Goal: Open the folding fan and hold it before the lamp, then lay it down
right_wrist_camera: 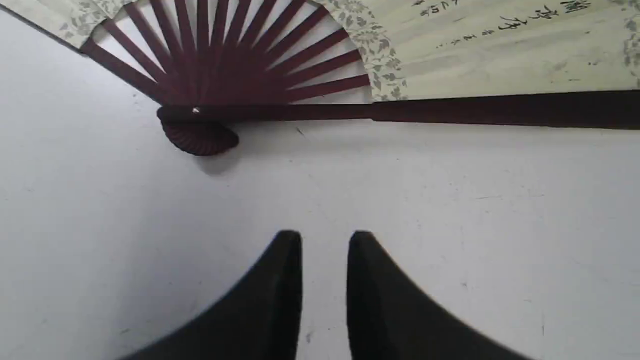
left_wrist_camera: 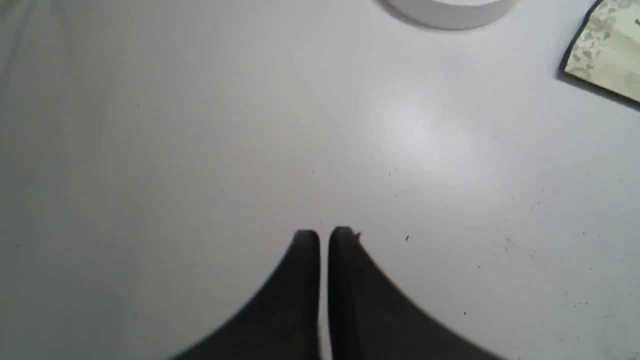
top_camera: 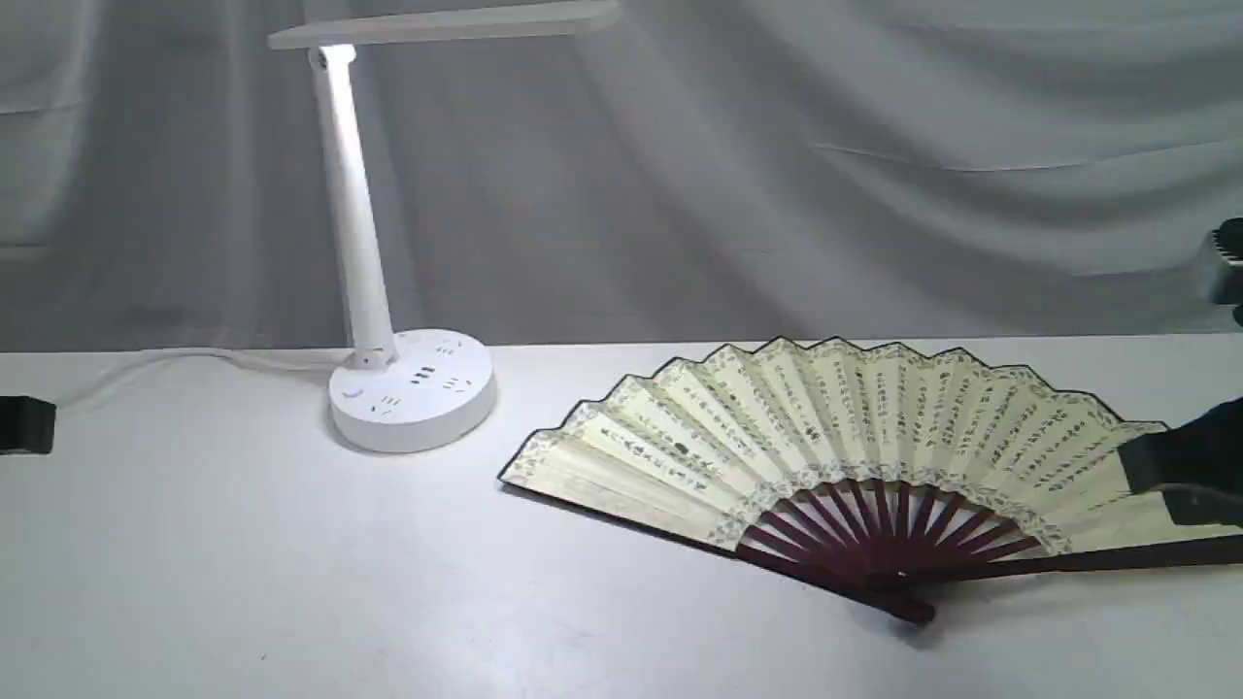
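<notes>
Your folding fan (top_camera: 835,427) lies spread open and flat on the table (top_camera: 243,563), pleats fanned wide and ribs splayed from the pivot (right_wrist_camera: 196,111). The opening step looks done.

Your right gripper (right_wrist_camera: 325,237) is empty, its jaws parted by a narrow gap with only bare table between them. The fan lies well below and ahead of its fingertips. The dark guard (right_wrist_camera: 500,107) runs across ahead of them, well below their tips, and the pivot sits ahead and off to one side.

Your left gripper (left_wrist_camera: 324,234) is also empty, its jaws fully shut with nothing between them. It hangs over bare table, well apart from everything. The round base of the lamp (top_camera: 354,233) lies far ahead of its tips, and one patterned corner of the fan shows far ahead to the other side.

Neither hand holds the fan, and it rests beside the lamp rather than raised in front of it. From this moment alone you can't tell whether it was shown to the lamp.

- **If it was:** the fan lying flat with both hands clear suggests the task is at or near its end, and you only need to draw the arms away.
- **If it wasn't:** you have the larger part left. Take the guard nearest your right gripper, lift the fan upright, carry it across to the lamp, then set it down again.
</notes>
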